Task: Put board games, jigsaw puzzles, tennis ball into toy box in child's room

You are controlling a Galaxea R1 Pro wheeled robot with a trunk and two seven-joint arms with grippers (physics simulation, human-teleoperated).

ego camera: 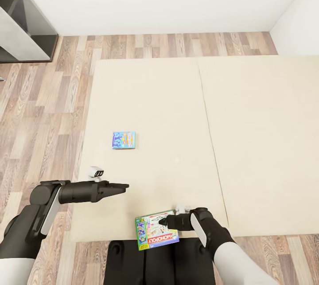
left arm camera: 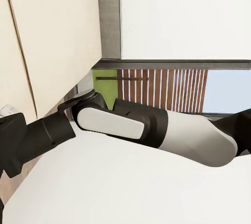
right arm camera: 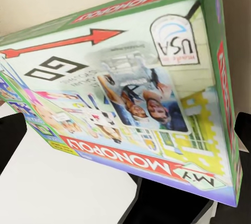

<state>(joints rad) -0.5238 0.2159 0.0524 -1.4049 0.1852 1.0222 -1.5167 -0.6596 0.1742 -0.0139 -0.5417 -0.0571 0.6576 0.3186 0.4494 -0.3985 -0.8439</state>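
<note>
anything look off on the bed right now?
The Monopoly box sits askew, overhanging the near edge of the bed, with the right gripper at it. The small blue game lies flat, untouched.

arms: glossy white shells over matte black joints
left end effector (ego camera: 120,186): black, tapered fingers
wrist camera (ego camera: 96,172): small white block
base (ego camera: 150,262): black

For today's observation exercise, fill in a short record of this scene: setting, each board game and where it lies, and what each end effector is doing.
setting: beige bed on wood-plank floor
small blue board game: flat on the bed, untouched
Monopoly board game: at the bed's near edge, gripped at one side
right end effector: shut on the Monopoly board game
left end effector: over the bed, holding nothing, fingers wide open
</note>
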